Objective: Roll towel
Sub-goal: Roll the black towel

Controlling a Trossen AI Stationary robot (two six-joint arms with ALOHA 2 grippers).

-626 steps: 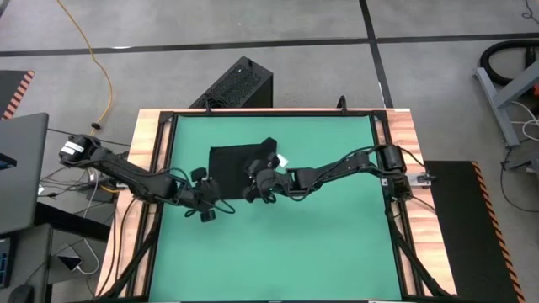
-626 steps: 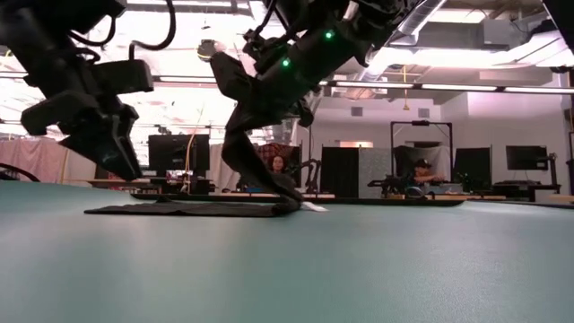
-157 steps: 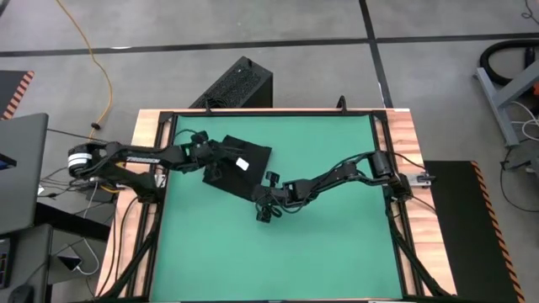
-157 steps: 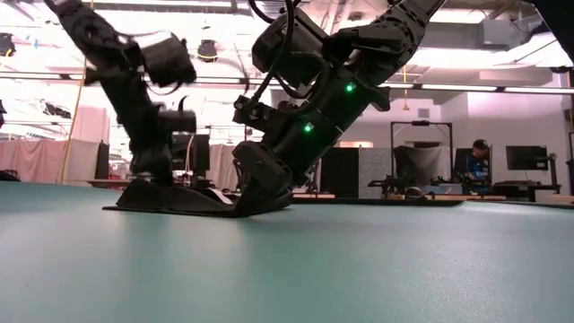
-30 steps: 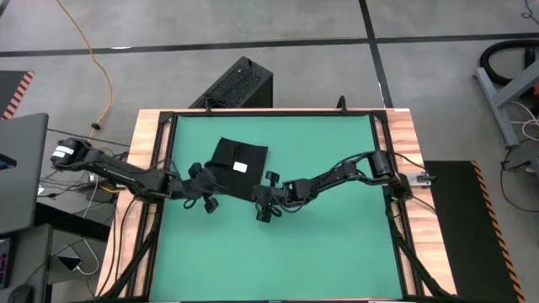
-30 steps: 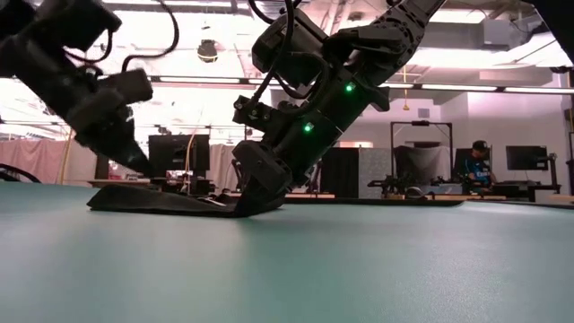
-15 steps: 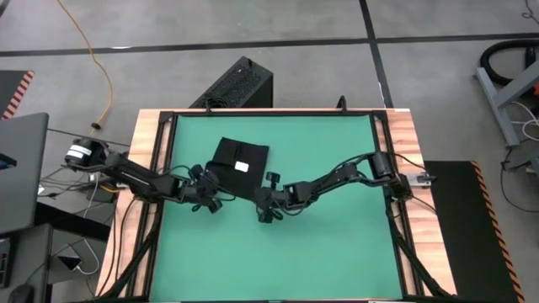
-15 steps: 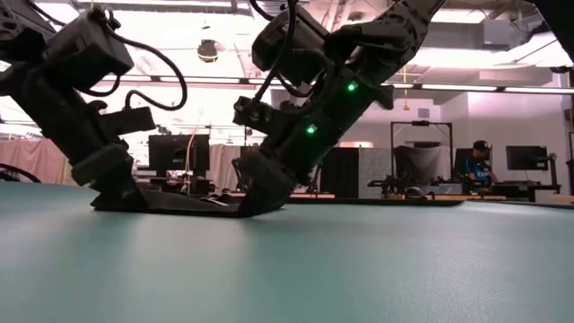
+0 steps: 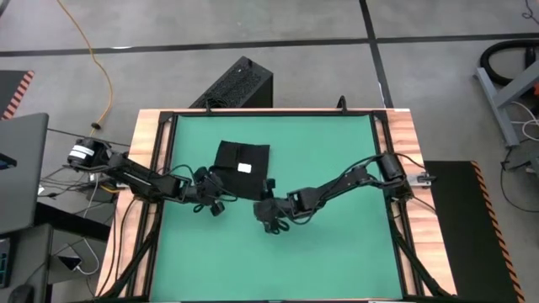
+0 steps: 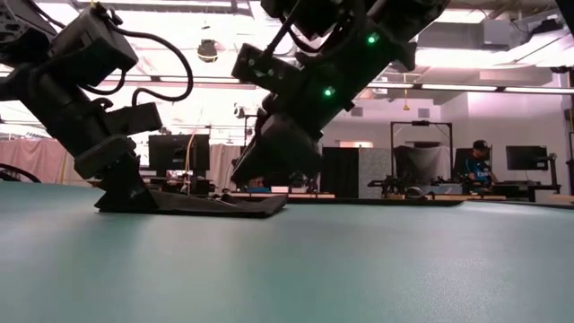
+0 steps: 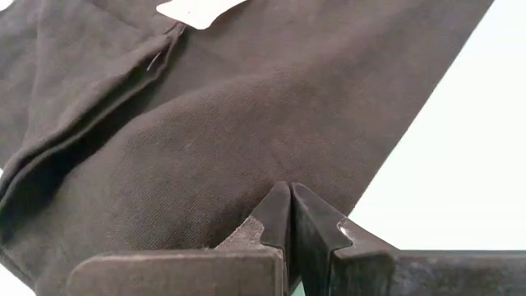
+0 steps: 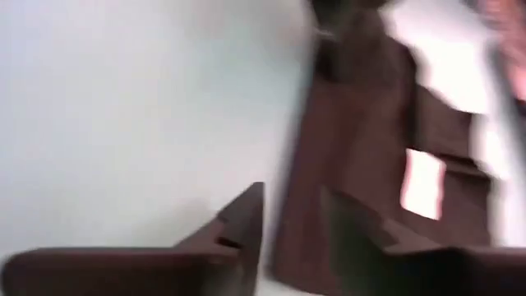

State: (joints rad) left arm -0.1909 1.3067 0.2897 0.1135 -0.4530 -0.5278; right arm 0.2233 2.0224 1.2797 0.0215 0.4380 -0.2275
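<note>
Towel, black soft cloth point(image 9: 241, 162): I see it folded into a flat rectangle on the green table mat point(image 9: 337, 252), left of centre, toward the far half. Small white tag point(image 9: 245, 167) on its upper face. In the left wrist view the weave is fine and matte, with a layered fold edge running along one side.

Left gripper point(image 11: 289, 215): at the towel's near-left edge, low on the mat. I read its two dark fingers as pressed together, tips meeting on the cloth's edge; whether any cloth is caught between them I cannot tell.

Right gripper point(image 9: 271, 220): just off the towel's near-right corner, lifted clear of the mat in the low view. Its fingers point(image 12: 246, 222) stand slightly apart with a gap between them, nothing in them.

Surface: smooth green mat inside a black metal frame, light wooden boards point(image 9: 408, 135) showing along the left and right sides.

Room: grey floor with dark seams, a black ribbed hard box point(image 9: 238, 82) beyond the table's far edge, an orange cable point(image 9: 99, 71) at far left. Across the table, bright ceiling lights, dark monitors, and a seated person point(image 10: 477, 160) at far right.
</note>
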